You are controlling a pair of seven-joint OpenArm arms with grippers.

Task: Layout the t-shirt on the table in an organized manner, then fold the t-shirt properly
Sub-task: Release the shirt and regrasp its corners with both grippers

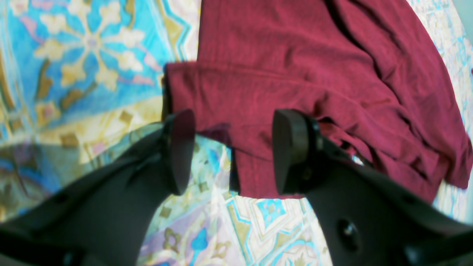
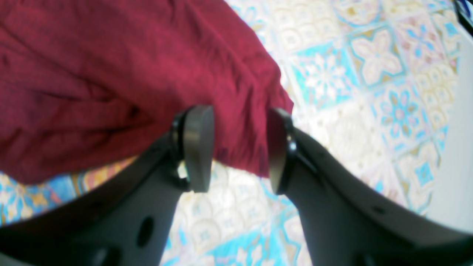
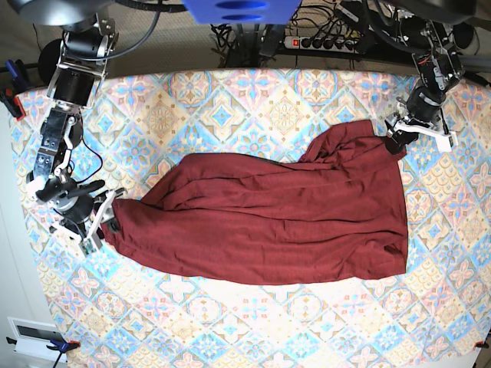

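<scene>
T-shirt (image 3: 268, 222) lies lengthwise across tabletop (image 3: 253, 100), left gripper (image 1: 232, 151) and right gripper (image 2: 240, 147) both open, empty, straddling opposite end hems.

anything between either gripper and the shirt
Nothing visible. The left gripper and right gripper each have open jaws straddling an edge of the shirt, with only the table beneath.

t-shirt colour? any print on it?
Plain dark maroon t-shirt, no print visible. Base view shows it best.
</scene>
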